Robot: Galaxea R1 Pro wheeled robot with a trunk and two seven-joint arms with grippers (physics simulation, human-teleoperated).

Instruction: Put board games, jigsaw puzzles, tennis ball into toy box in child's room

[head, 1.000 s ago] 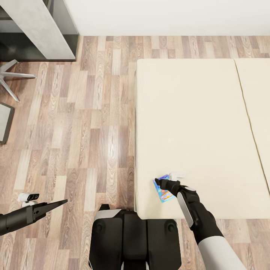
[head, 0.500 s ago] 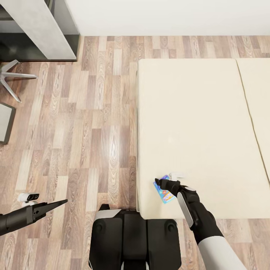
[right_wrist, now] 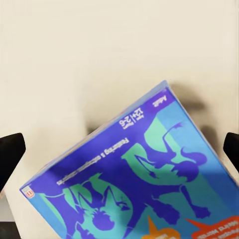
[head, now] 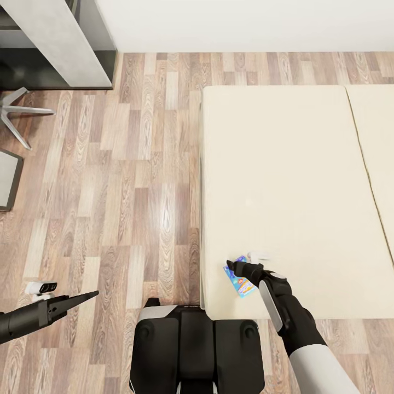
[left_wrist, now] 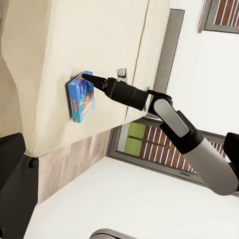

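Right gripper point(head: 232, 267) sits over the blue board game point(head: 239, 281), which lies flat on the bed point(head: 284, 180) near its front-left corner, by the robot's base. Right wrist view: two dark fingertips point(right_wrist: 11, 157) spread wide, one at each side of the carton point(right_wrist: 149, 184), not visibly touching it. Jaws open, nothing pinched. Left wrist view shows the same carton point(left_wrist: 81, 97) on the bed top with the right gripper point(left_wrist: 85, 76) tip at its upper edge. Left gripper point(head: 93, 295) hangs over the wood floor point(head: 126, 180), well clear of the bed; can't tell whether its jaws are spread or closed. Desk end point(head: 60, 44) at far left.
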